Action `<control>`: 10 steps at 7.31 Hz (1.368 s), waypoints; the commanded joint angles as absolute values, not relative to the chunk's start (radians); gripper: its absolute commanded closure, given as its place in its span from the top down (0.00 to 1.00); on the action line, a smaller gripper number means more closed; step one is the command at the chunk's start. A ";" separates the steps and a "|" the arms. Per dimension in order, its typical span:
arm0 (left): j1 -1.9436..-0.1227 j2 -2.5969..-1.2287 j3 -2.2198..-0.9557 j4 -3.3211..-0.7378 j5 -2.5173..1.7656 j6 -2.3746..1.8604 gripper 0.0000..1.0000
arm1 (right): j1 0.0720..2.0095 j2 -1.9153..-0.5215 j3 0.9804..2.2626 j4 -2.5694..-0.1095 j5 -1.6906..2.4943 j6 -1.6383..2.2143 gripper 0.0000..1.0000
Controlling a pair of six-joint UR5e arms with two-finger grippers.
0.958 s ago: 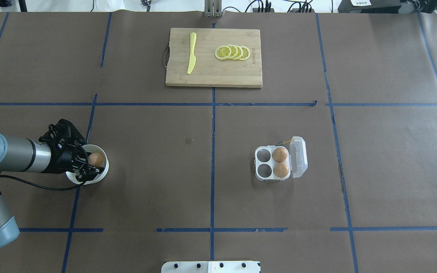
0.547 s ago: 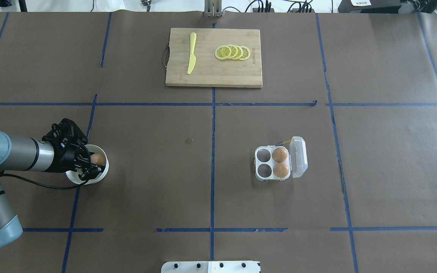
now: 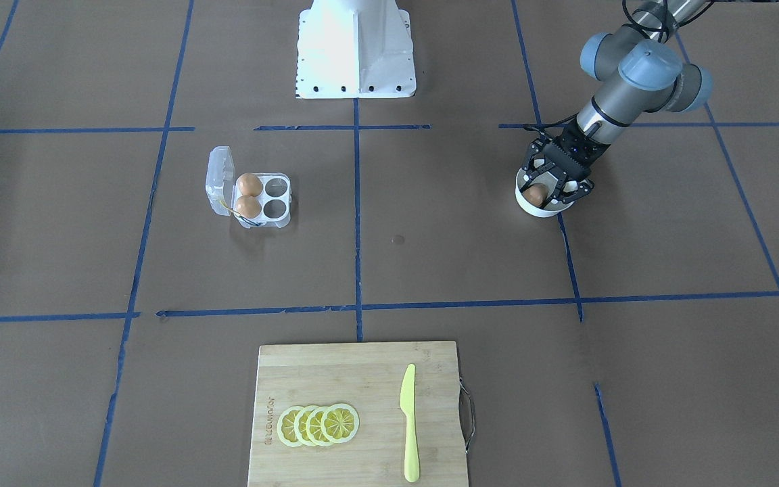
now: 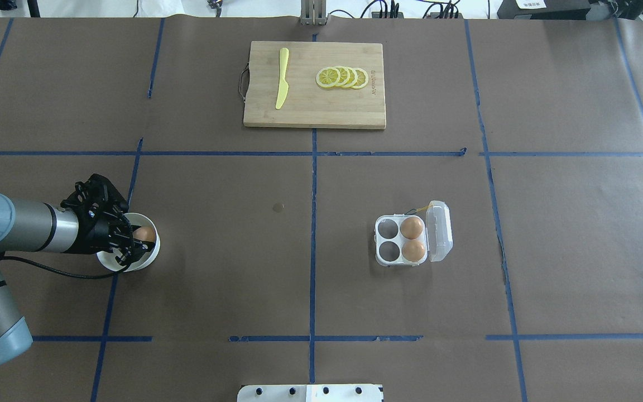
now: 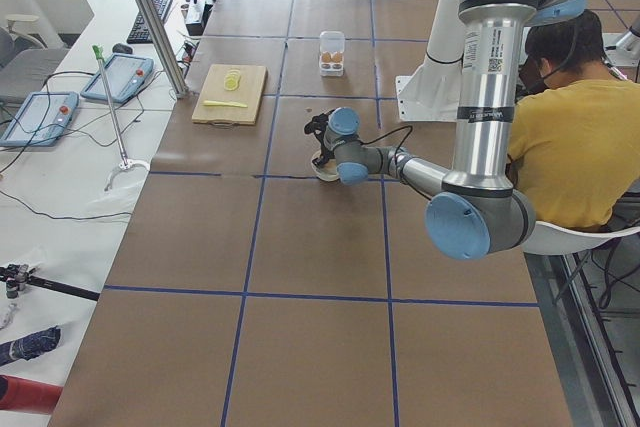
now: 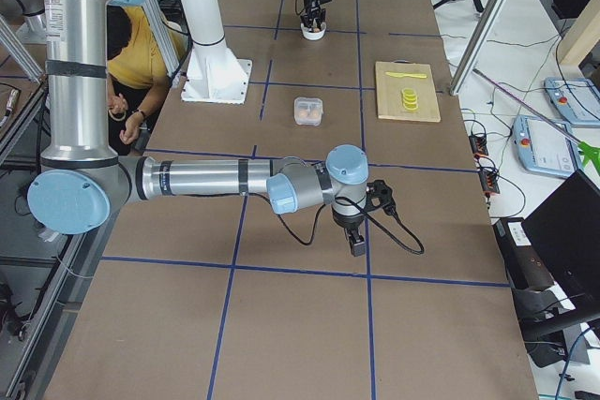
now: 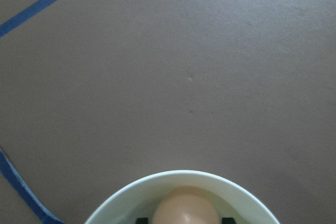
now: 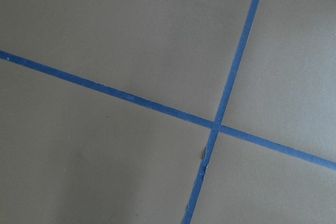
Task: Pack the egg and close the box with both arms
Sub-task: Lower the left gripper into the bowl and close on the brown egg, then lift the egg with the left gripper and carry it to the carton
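1. The left gripper (image 4: 140, 241) reaches down into a white bowl (image 4: 153, 255), with its black fingers (image 3: 556, 191) on either side of the egg (image 4: 145, 233).
2. In the wrist view the fingertips sit narrowly beside the egg (image 7: 186, 208). I cannot tell whether they press on it or only flank it.
3. The egg lies at the bottom of the bowl (image 7: 126, 198), right between the fingers.
4. The box (image 4: 378, 240) is well off to this claw's right, across the central tape line, with its clear lid (image 4: 440, 231) open on the side away from the claw.
5. Two other eggs (image 4: 412, 228) (image 4: 413, 250) fill the cells next to the lid. The two cells facing the claw are empty.
6. Ahead of the claw and to its right, away from the robot, a wooden cutting board (image 4: 310, 111) holds a yellow knife (image 4: 282, 78) and lemon slices (image 4: 342, 77).
7. The right gripper (image 6: 357, 245) hangs finger-down over the table near a blue tape crossing (image 8: 215, 125), beyond the box from the left claw. I cannot tell how wide its fingers are.
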State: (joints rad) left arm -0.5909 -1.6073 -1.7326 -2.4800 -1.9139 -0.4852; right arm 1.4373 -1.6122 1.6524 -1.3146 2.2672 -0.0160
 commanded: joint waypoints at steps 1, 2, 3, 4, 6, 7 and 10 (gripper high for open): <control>-0.603 -1.597 -1.770 -2.485 -1.917 -0.462 0.00 | 1.437 -1.612 1.654 -1.315 2.267 -0.015 1.00; -0.612 -1.556 -1.807 -2.487 -1.924 -0.398 0.00 | 1.437 -1.612 1.652 -1.315 2.267 -0.017 1.00; -0.630 -1.525 -1.848 -2.490 -1.927 -0.330 0.00 | 1.437 -1.612 1.652 -1.315 2.267 -0.017 1.00; -0.665 -1.538 -1.877 -2.491 -1.927 -0.306 0.00 | 1.437 -1.611 1.654 -1.315 2.267 -0.017 1.00; -0.683 -1.618 -1.881 -2.616 -1.925 -0.305 0.00 | 1.437 -1.608 1.654 -1.315 2.267 -0.017 1.00; -0.681 -1.635 -1.876 -2.694 -1.927 -0.305 0.00 | 1.437 -1.608 1.652 -1.315 2.266 -0.017 1.00; -0.666 -1.854 -1.803 -2.744 -1.925 -0.321 0.00 | 1.437 -1.609 1.652 -1.315 2.266 -0.015 1.00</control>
State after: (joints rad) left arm -0.6713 -1.7614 -1.8383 -2.7314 -1.9276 -0.3169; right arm 1.4373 -1.6085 1.6518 -1.3146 2.2657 -0.0166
